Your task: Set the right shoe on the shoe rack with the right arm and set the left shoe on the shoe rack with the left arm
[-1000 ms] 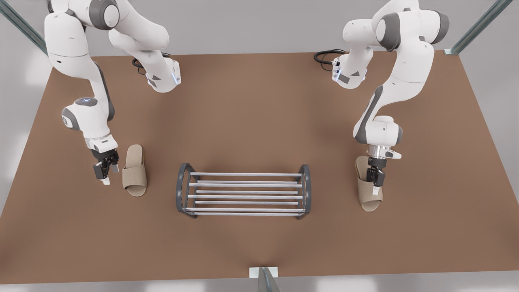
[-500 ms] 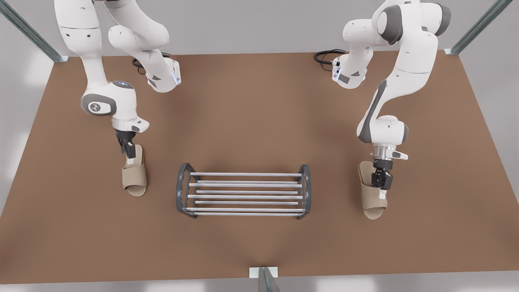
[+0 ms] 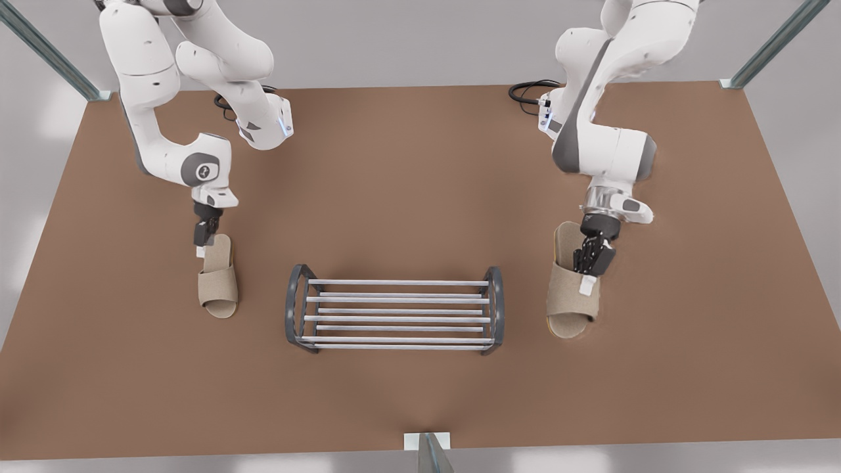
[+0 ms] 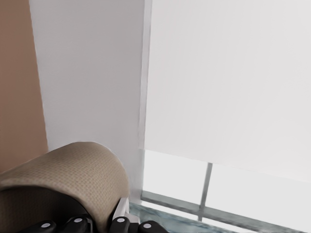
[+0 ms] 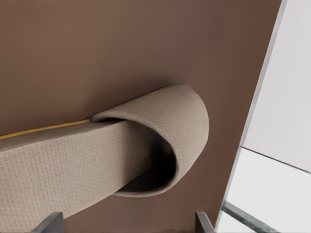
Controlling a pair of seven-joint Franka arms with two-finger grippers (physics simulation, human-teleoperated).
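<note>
I have the left gripper (image 3: 587,282) clamped on the beige woven open-toe left slipper (image 3: 570,305), at 3 o'clock of the grey-framed, silver-barred shoe rack (image 3: 394,319) (front view); the right gripper (image 3: 202,248), fingers wide apart, hangs over the heel of the matching right slipper (image 3: 219,289), at 9 o'clock on the brown table (image 3: 407,184).

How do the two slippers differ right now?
The slipper at the front view's right is pinched by the left tool, looks lifted and angled. The slipper at the front view's left lies flat on the table, straight, right tool open at its heel. Both are beige, open-toed.
</note>
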